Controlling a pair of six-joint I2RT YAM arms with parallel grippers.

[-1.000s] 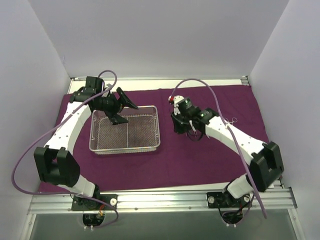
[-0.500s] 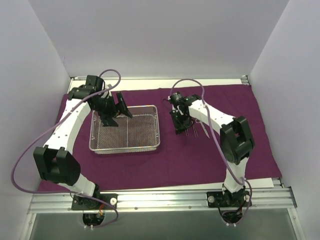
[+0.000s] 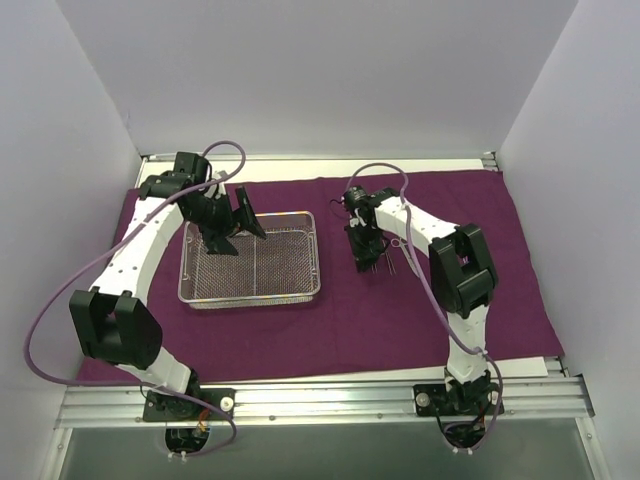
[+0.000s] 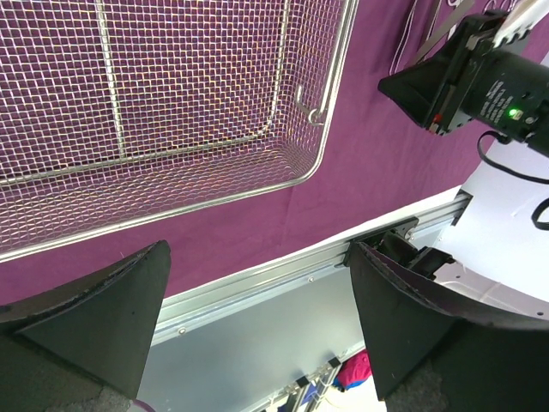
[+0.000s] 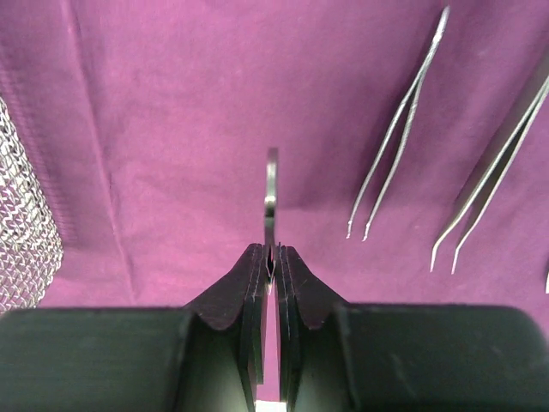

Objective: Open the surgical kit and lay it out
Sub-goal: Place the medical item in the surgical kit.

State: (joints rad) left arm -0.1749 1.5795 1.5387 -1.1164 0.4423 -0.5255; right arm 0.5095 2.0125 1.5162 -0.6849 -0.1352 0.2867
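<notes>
The purple cloth (image 3: 350, 320) lies flat, with the wire-mesh tray (image 3: 250, 297) on its left part. Two forceps (image 5: 399, 129) lie side by side on the cloth. The right gripper (image 5: 271, 257) pinches a thin steel tool (image 5: 271, 189).

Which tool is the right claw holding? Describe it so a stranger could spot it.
Start on the purple cloth, right of the wire-mesh tray. There the right claw pinches a thin steel instrument; unlike the forceps lying flat beside it, it is clamped edge-on.

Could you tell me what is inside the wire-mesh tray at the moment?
Only bare mesh shows inside the tray; no instruments. The left end effector hangs over its far left corner, hiding that part.
</notes>
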